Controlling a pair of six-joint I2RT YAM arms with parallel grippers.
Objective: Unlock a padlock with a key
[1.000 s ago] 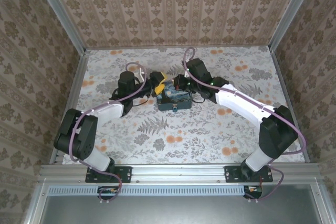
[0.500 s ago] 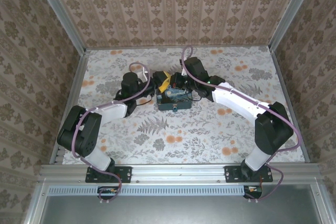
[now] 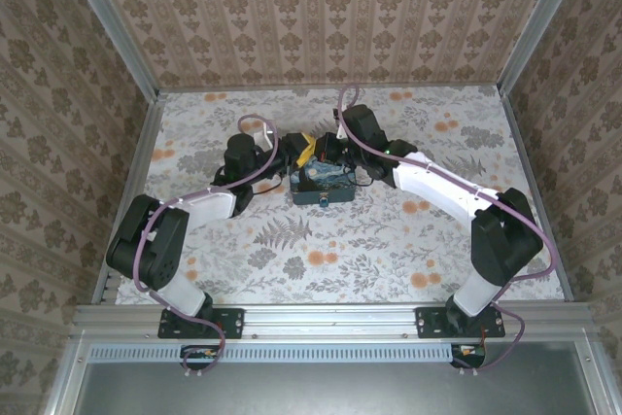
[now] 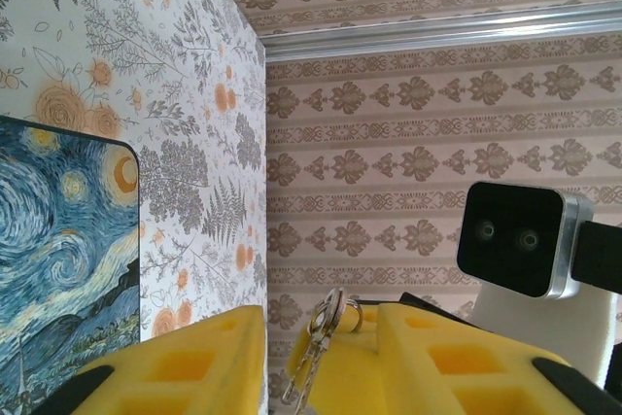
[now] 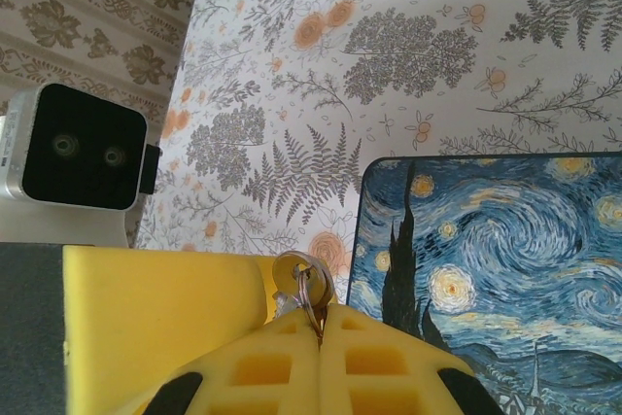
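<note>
Open left gripper [image 4: 319,347] around the key [image 4: 309,364], right gripper [image 5: 319,329] holding it.
The left's yellow pads [image 4: 194,362] stood apart, gripping nothing, either side of the key, whose long axis ran along them; the right's pads were pressed together on it, high above the blue swirl-painted tin box [image 5: 486,269].

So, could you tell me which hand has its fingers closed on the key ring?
The right hand: its yellow fingers meet, pinching the key ring at their seam, while the left hand has its fingers apart.
</note>
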